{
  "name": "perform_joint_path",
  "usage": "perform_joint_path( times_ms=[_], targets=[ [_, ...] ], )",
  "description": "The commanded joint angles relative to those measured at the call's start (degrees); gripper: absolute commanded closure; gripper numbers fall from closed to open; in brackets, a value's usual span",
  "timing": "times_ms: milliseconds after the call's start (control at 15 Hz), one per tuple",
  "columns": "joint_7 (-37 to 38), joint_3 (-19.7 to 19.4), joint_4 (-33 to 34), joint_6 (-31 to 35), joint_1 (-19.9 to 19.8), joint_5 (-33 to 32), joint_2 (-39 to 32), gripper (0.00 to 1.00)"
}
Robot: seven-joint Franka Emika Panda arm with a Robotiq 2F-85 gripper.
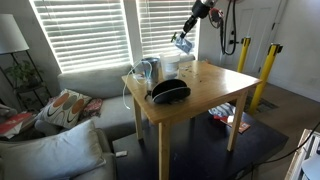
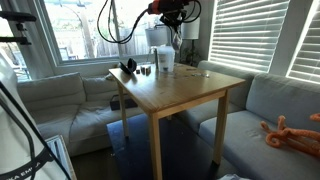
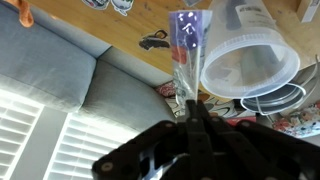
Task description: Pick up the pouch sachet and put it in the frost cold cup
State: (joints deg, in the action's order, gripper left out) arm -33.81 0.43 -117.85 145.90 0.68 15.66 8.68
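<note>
Wooden table (image 1: pixel 205 90), grey sofa (image 1: pixel 85 82), sunlit white window blinds (image 1: pixel 85 30), white lamp (image 1: pixel 10 35) in corner.

No text, brand or number could be read anywhere except 'KA EMIKA' on the white robot body. The sachet (image 3: pixel 186 35) carried dark marks that may have been print, too blurred in the wrist view to make out.

Below me stands a light wooden table (image 1: pixel 205 85) on four legs; on its top a frosted cup (image 2: pixel 165 60) stands upright near one edge, a black bowl-shaped thing (image 1: pixel 170 91) close by it
</note>
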Motion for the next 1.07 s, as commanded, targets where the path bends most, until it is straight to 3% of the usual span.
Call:
perform_joint_path(
  times_ms=[0, 333, 467, 1000],
  targets=[
    [-0.32, 0.18, -4.95, 5.59, 2.45, -4.68, 4.27, 1.0],
    [1.61, 0.76, -7.37, 15.69, 4.08, -12.93, 4.61, 1.0],
    [1.87, 2.38, -7.83, 18.71, 2.58, -15.41, 4.11, 1.0],
    [-3.03, 2.35, -6.35, 18.72, 5.98, -13.48, 1.28, 1.0]
  ],
)
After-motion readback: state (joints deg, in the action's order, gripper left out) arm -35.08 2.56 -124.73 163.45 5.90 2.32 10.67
